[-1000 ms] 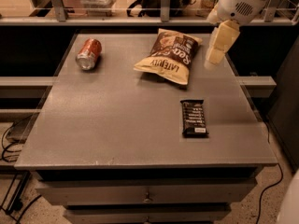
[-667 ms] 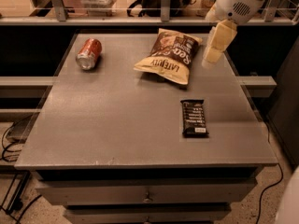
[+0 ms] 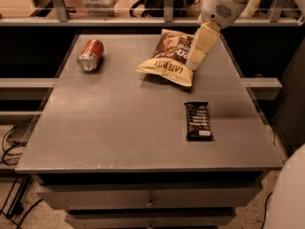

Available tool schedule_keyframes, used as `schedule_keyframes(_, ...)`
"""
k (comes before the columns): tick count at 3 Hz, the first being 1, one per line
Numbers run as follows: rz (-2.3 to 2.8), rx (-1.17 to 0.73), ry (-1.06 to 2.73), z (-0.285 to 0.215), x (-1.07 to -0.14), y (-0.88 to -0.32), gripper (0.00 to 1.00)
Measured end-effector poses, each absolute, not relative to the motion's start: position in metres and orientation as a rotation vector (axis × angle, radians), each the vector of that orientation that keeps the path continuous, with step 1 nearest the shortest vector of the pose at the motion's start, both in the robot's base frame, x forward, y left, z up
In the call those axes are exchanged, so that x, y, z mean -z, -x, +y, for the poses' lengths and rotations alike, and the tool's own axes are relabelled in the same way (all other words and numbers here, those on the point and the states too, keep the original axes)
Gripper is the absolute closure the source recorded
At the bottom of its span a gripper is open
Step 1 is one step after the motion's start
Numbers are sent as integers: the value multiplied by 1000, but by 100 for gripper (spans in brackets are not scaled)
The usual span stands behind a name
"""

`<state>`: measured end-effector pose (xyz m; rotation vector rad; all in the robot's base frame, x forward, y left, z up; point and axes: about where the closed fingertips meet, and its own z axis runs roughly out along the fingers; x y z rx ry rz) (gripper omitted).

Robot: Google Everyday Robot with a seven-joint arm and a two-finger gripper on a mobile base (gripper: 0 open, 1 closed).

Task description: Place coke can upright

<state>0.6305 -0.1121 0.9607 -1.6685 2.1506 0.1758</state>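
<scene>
The coke can (image 3: 90, 55) is orange-red with a silver end and lies on its side at the far left of the grey table (image 3: 119, 128). My gripper (image 3: 196, 61) is cream-coloured and hangs from the white arm (image 3: 220, 4) at the far right of the table. It is over the right edge of the chip bag (image 3: 167, 58), well to the right of the can, and holds nothing that I can see.
A dark chocolate bar (image 3: 197, 120) lies right of centre on the table. A railing and shelf (image 3: 119, 20) run behind the table. Drawers (image 3: 150, 199) sit below the front edge. A white robot part (image 3: 290, 194) is at the bottom right.
My gripper has moved left and slightly down, from beside the chip bag to over its right edge. The can, bag and bar have not moved.
</scene>
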Motion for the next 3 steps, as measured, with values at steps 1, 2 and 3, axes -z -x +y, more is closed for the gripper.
schedule_keyframes(1,2143,-214,1645,-75,-963,-642,0)
schedule_keyframes(2,2131,-240,1639,-38,-967,-653,0)
schedule_keyframes(3,2113,-264,1623,2,-973,-664,0)
